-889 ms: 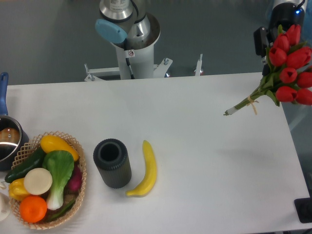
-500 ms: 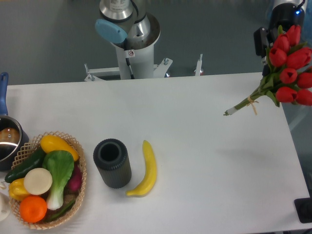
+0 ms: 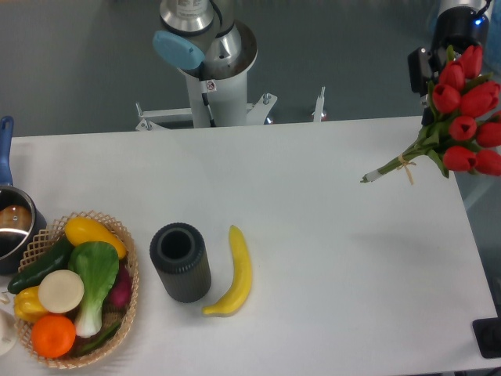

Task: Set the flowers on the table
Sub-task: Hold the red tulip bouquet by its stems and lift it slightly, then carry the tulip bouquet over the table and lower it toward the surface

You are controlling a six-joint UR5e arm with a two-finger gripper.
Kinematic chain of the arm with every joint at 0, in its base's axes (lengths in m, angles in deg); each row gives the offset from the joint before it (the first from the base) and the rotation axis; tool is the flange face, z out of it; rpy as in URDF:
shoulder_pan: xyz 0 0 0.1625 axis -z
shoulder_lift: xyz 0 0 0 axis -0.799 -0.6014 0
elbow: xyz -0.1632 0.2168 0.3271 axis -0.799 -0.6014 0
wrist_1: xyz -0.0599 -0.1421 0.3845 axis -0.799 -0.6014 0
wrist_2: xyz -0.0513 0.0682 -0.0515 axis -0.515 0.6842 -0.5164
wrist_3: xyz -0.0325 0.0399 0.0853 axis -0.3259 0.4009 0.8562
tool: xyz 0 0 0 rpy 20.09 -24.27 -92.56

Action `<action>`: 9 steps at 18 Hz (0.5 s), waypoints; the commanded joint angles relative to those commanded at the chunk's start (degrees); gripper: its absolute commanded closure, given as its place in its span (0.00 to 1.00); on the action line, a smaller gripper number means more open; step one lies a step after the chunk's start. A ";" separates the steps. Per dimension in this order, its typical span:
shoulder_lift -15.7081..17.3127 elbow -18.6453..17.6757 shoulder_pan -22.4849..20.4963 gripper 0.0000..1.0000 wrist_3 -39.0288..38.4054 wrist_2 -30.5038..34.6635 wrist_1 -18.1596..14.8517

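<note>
One arm of mine, base column w/ blue cap at top centre, wrist at the top-right corner. My claw point(image 3: 433, 72) sits behind the flowers point(image 3: 462, 110), dark housing only partly in view; can't tell if the fingers are clamped or apart. Flowers hang tilted over the table's point(image 3: 329, 258) right edge, red glossy blooms up-right, green stems w/ tan band pointing down-left, stem tips above the smooth white top. Elsewhere: curved yellow banana point(image 3: 237, 272) just beside a ribbed black cylinder point(image 3: 181, 262), woven basket point(image 3: 129, 309) of plastic-looking veg at left, metal pot point(image 3: 12, 227) w/ blue handle at the left edge.
</note>
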 joint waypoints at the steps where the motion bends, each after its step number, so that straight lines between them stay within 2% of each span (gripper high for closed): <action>1: 0.09 0.09 0.18 0.55 0.00 1.85 0.00; 7: 0.35 0.70 2.55 0.55 0.09 14.50 0.09; 9: 1.40 0.62 3.08 0.55 0.09 19.68 0.09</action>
